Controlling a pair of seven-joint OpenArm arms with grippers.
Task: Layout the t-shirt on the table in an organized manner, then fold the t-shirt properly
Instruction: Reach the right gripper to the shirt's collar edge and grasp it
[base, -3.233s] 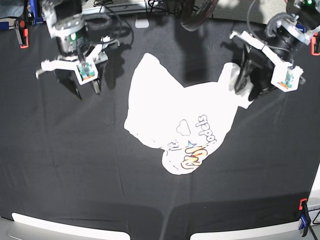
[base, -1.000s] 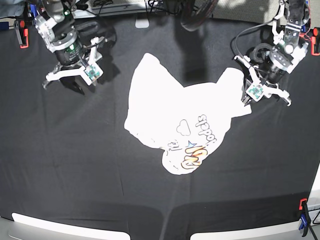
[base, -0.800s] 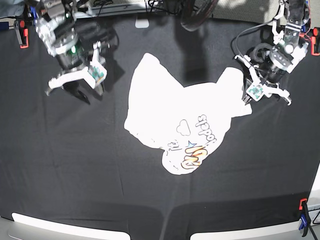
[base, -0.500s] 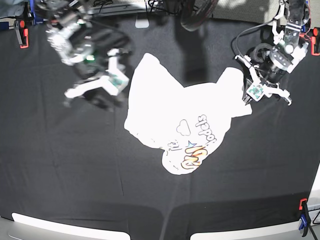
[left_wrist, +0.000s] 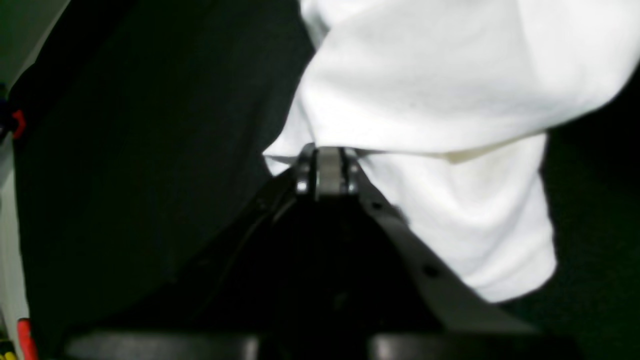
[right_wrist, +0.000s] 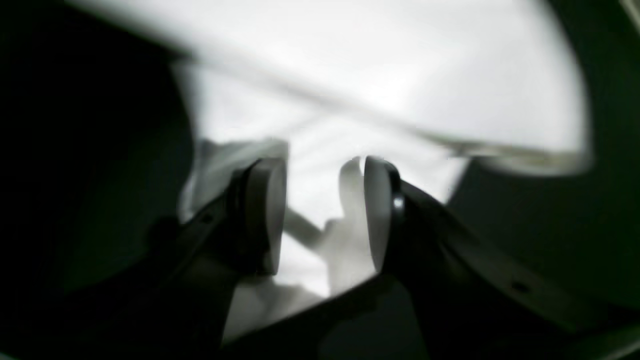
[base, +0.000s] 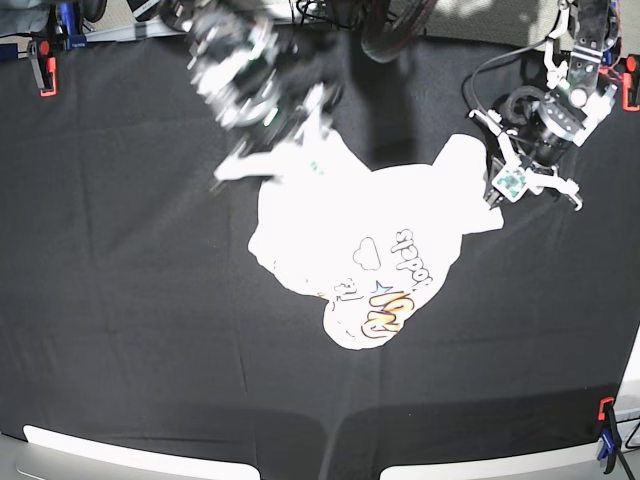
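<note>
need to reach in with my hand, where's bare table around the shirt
Bare black table runs wide between the t-shirt and the red clamp side, and along the near edge below the lettering. Crowded: the shirt's far corner under the right gripper, and its other edge, pinched by the left gripper.
</note>
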